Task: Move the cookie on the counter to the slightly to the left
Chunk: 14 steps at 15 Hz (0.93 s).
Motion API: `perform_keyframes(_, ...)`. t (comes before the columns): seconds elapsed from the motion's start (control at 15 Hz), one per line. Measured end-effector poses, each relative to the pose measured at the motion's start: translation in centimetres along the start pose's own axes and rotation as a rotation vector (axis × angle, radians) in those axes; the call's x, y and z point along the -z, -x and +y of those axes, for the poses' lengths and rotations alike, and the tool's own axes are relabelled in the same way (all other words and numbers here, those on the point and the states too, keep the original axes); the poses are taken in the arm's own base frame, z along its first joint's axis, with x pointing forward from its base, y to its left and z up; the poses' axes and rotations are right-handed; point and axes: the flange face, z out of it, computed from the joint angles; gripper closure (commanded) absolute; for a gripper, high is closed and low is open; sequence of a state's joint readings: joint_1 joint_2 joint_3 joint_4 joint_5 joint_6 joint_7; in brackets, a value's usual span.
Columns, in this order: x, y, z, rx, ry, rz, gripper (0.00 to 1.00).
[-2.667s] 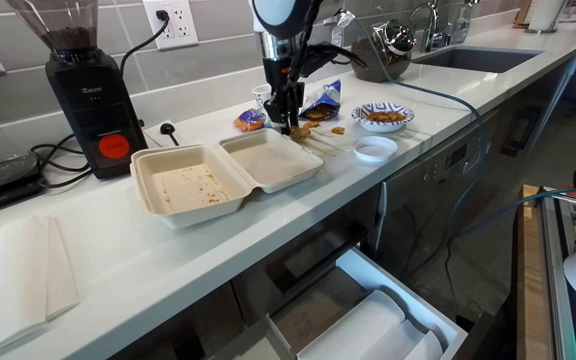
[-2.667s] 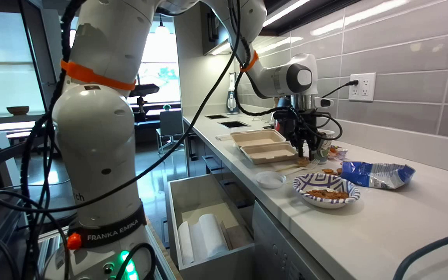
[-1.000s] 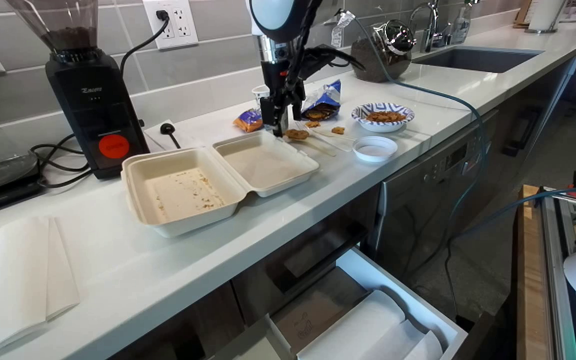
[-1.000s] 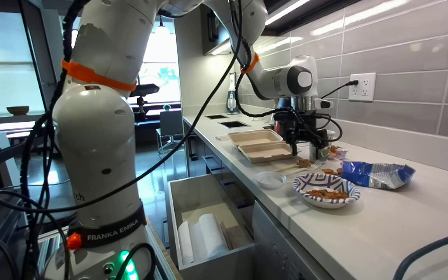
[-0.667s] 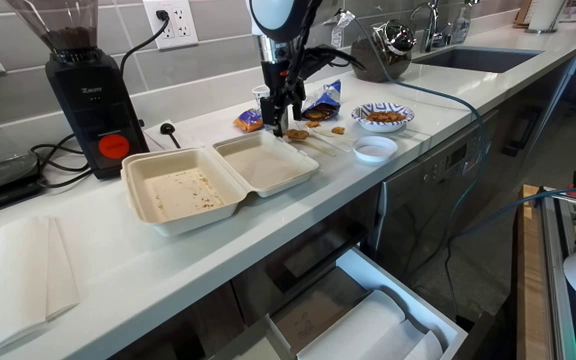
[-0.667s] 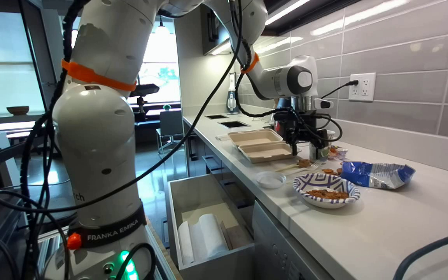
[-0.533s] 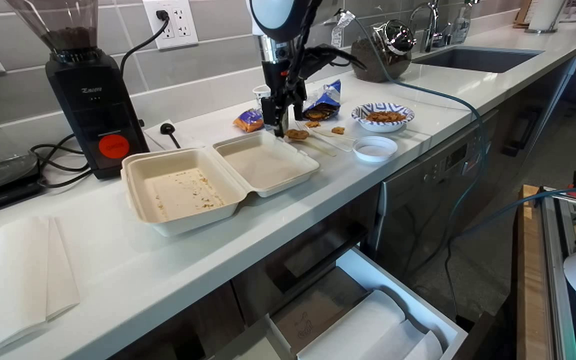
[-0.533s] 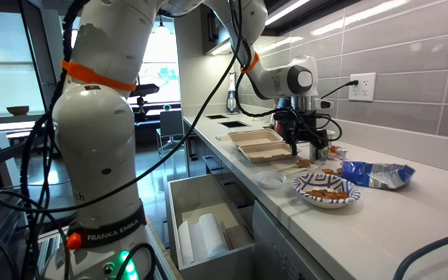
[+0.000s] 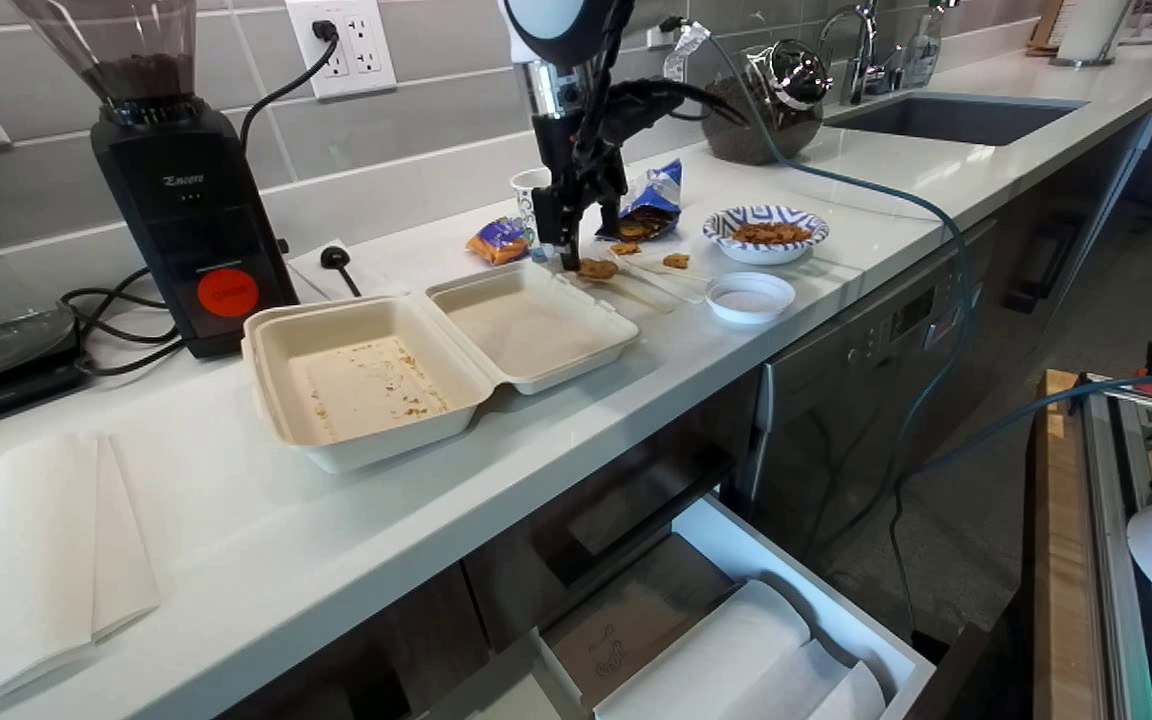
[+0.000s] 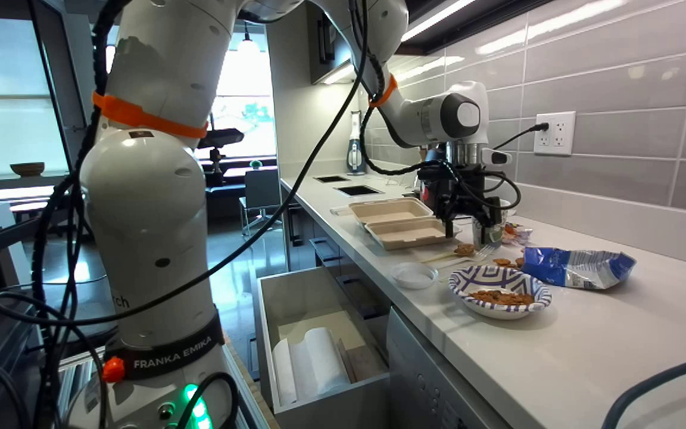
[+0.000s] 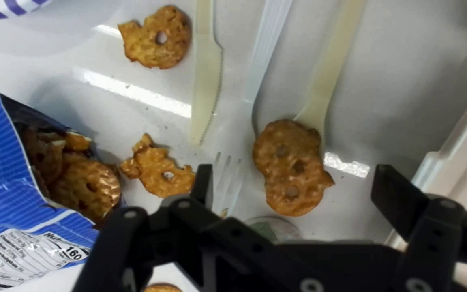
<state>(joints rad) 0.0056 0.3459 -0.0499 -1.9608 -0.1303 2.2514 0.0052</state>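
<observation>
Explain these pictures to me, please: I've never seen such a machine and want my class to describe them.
The machine is one robot arm, ending in a black two-fingered gripper. Two pictures come from cameras standing outside it; the third looks down from its wrist, so the black fingers loom large at the bottom. On the pale counter sit a brown cookie partly over a pale utensil, loose broken pieces, a knife, a fork, a blue snack bag, a patterned bowl and an open takeaway box, among other things. Nothing is held: the wrist view shows the fingers apart, one on each side of the cookie, with a gap to each.
</observation>
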Motion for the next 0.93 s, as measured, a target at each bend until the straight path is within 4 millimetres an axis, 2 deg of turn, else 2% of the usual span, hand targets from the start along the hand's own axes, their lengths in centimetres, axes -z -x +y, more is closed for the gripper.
perform_keyframes(0.4,1.3,0.7,0.2,-0.020,-0.005,-0.006,0.00)
perform_keyframes(0.93,3.7,3.3,0.0,-0.079,-0.019,-0.031,0.00)
